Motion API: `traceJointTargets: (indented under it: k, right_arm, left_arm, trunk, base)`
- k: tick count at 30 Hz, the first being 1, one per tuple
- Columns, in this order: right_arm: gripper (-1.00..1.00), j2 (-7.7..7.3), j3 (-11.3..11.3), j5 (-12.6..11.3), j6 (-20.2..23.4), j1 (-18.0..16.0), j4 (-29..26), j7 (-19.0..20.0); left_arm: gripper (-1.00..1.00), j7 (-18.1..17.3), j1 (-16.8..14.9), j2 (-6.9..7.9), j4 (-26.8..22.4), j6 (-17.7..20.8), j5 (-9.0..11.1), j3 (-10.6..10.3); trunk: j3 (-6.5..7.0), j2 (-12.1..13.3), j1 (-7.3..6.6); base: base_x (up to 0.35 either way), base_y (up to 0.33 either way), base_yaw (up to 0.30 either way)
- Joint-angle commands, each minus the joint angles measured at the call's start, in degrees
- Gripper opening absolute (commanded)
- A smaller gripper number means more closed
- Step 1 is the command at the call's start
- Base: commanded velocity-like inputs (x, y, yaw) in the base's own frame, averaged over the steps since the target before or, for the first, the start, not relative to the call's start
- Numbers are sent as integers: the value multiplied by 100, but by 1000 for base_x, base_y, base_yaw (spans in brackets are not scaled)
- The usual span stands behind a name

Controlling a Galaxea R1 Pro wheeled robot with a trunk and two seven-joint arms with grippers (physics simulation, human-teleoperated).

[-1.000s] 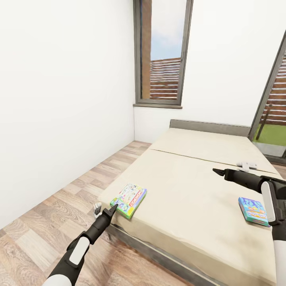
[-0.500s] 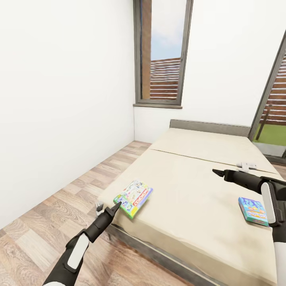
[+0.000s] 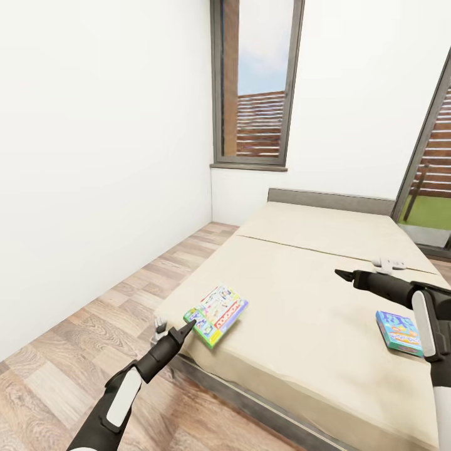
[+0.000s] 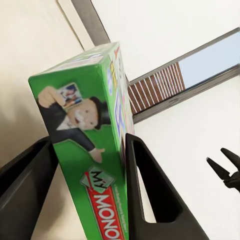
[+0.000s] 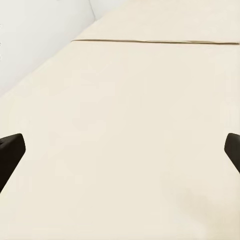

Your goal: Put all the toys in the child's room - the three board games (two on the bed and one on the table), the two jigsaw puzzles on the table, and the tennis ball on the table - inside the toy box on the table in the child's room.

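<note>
The left claw (image 3: 188, 326) was clamped on the near edge of a board game (image 3: 217, 312), a green-sided Monopoly box, at the near left corner of the bed (image 3: 326, 300). The left wrist view showed the box (image 4: 95, 165) wedged between the two black fingers, one flat against each broad face. The box looked tilted, its far end perhaps touching the mattress.

To do this lift well, I judged the grip should be held firm while the arm rose straight, since a thin box pinched at one end would tend to swing or slip out. Clearing the bed frame before turning the base would matter too.

The right claw (image 3: 341, 274) hung over the right part of the mattress with fingers spread wide; the right wrist view showed both tips (image 5: 10, 150) far apart above bare bedding.

By count: two board games on the bed, the held one and a blue one (image 3: 398, 331) near the right edge; two arms; one bed; one tall window (image 3: 257, 81) on the far wall.
</note>
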Motion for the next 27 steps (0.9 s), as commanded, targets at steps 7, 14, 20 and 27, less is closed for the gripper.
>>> traceJointTargets:
  k: [7,14,20,27]
  right_arm:
    - [100,-1,-5,-50,39,28,-39,-12]
    - [100,-1,-5,-51,27,42,-54,2]
    - [100,-1,-5,-51,-3,90,-75,145]
    - [100,-1,0,-50,-5,108,-115,265]
  left_arm:
    - [-100,-20,4,-1,-20,85,36,-11]
    - [-100,-11,-1,-28,-64,243,35,-124]
    - [-100,48,12,-42,-429,568,12,-347]
    - [-100,64,21,-41,-589,750,9,-488]
  trunk:
    - [-6,-2,-1]
    - [-6,-2,-1]
    - [-6,-2,-1]
    - [-6,-2,-1]
  base:
    - [0,0,0]
    - [0,0,0]
    - [0,0,0]
    - [0,0,0]
